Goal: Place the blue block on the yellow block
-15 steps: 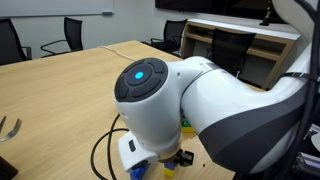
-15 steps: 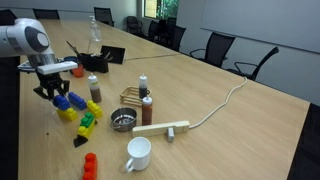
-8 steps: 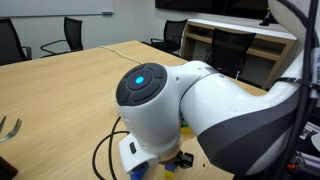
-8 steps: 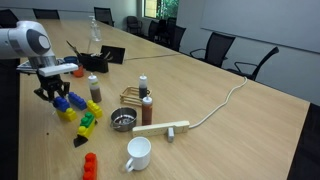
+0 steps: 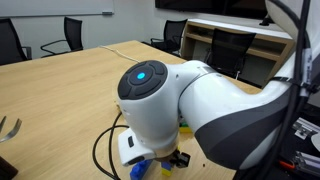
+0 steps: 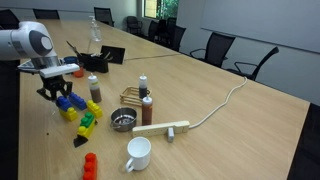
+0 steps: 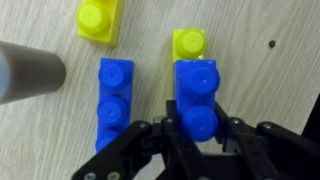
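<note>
The gripper (image 7: 198, 124) is clamping the blue block (image 7: 196, 82) between its fingers, closed against both sides (studs up). The yellow block (image 7: 190, 43) is peeking out just beyond the fingertips, right at the blue block's far end.

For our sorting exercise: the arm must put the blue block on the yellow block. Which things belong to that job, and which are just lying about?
Job: blue block; yellow block; fingers gripping the blue block.

Lying about: long blue bar; short yellow brick; white mug; red brick; wooden rack.
</note>
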You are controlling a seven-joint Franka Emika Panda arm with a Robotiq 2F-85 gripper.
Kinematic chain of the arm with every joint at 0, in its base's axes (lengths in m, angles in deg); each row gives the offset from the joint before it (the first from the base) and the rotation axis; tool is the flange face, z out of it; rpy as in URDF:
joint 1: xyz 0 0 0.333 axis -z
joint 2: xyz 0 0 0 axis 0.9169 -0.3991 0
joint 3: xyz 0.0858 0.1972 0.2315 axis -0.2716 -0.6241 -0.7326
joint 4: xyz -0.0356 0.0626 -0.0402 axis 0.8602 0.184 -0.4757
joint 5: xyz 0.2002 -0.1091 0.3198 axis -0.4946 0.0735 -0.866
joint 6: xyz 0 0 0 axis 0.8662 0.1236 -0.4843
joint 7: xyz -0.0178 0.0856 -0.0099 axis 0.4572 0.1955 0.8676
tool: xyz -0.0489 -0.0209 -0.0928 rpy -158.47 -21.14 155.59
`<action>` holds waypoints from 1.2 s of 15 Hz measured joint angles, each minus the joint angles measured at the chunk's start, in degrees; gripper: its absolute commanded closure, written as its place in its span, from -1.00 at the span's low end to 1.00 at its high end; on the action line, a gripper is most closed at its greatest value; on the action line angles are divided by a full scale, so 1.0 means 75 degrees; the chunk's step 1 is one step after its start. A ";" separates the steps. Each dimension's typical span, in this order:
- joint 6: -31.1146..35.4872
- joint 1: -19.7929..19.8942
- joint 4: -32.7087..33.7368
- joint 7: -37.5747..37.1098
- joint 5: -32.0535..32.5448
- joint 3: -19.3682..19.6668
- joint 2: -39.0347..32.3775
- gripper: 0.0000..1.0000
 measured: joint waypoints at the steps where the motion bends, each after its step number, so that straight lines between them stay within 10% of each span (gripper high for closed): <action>1: 0.0028 0.0008 -0.0011 -0.0083 0.0000 0.0001 0.0000 0.80; 6: 0.0078 0.0011 -0.0058 -0.0229 0.0000 0.0001 0.0021 0.80; 7: 0.0084 0.0012 -0.0065 -0.0235 0.0000 0.0001 0.0025 -0.20; 14: 0.0775 0.0143 -0.0333 -0.0246 -0.0520 -0.0129 0.0090 -0.98; 18: 0.1225 0.0228 -0.0452 -0.0309 -0.0812 -0.0297 0.0720 -1.00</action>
